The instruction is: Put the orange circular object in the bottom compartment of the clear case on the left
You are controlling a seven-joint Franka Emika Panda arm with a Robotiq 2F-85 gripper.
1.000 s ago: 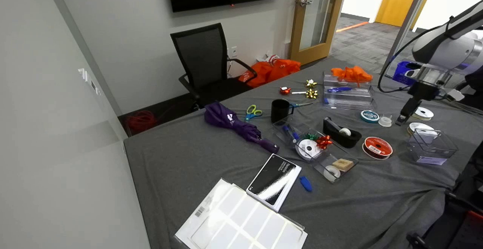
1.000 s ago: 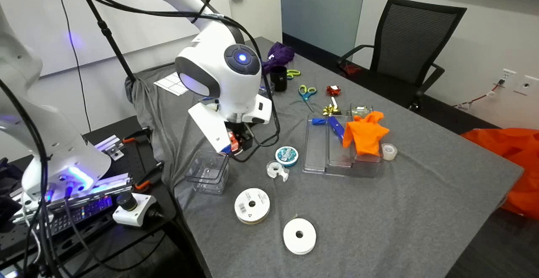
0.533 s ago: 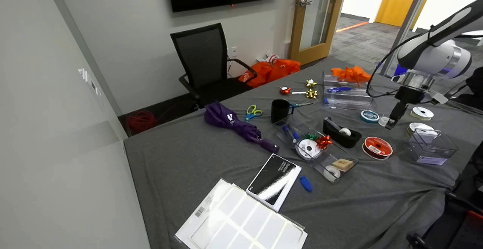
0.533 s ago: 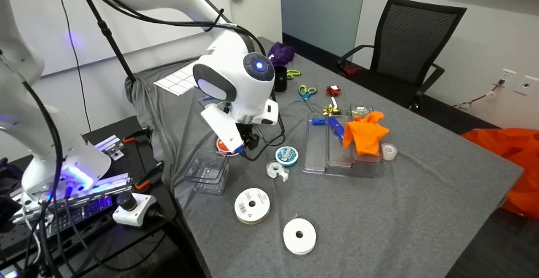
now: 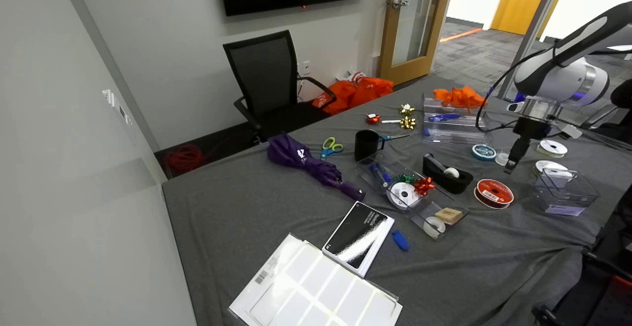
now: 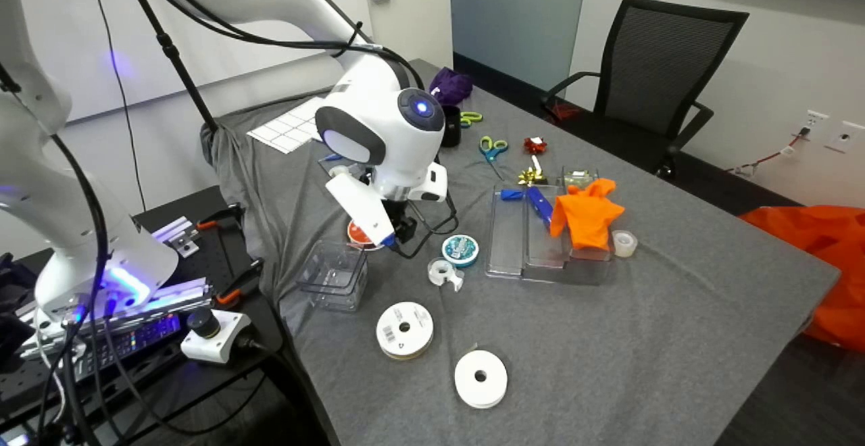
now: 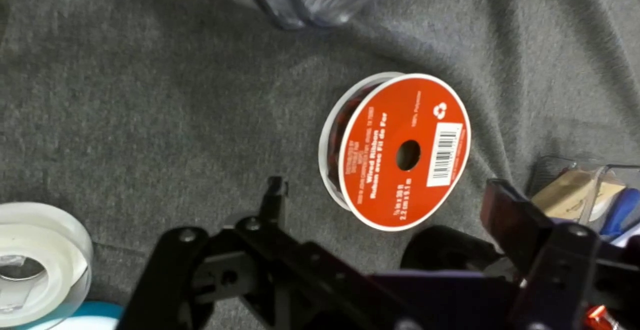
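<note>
- Gripper (image 7: 386,188): jaws spread apart above the gray cloth (image 7: 175,100).
- Orange spool (image 7: 382,157): flat on the cloth, outside the compartmented clear case (image 5: 421,210), near the black tape dispenser (image 5: 444,178).

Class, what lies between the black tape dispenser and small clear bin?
In an exterior view, the orange wired-ribbon spool lies between them, on gray cloth.

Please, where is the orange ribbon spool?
In an exterior view, the orange ribbon spool lies at right, between the black tape dispenser and the small clear box.
</note>
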